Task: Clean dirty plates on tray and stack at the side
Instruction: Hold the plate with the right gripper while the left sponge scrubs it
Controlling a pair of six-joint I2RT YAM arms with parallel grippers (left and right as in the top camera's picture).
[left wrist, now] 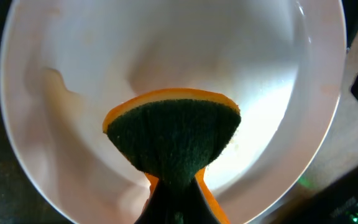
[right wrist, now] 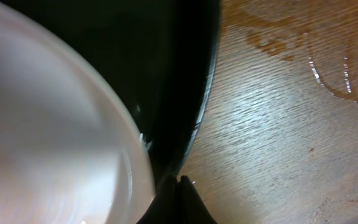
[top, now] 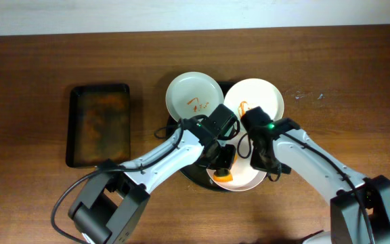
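Observation:
A white plate (top: 250,180) lies at the front of a round black tray (top: 193,174). My left gripper (top: 223,161) is shut on an orange sponge with a green scouring face (top: 226,175) and presses it into this plate. In the left wrist view the sponge (left wrist: 173,134) shows its green face to the camera, pinched by the fingers (left wrist: 173,202). Two more white plates with orange smears (top: 193,95) (top: 254,100) sit at the back of the tray. My right gripper (top: 268,165) is at the front plate's right edge. Its fingers (right wrist: 182,186) are closed above the tray rim (right wrist: 194,124), beside the plate (right wrist: 42,124).
A dark rectangular tray (top: 99,125) with a brownish film stands on the wooden table at the left. Wet streaks (top: 305,96) mark the table right of the plates, and they also show in the right wrist view (right wrist: 328,74).

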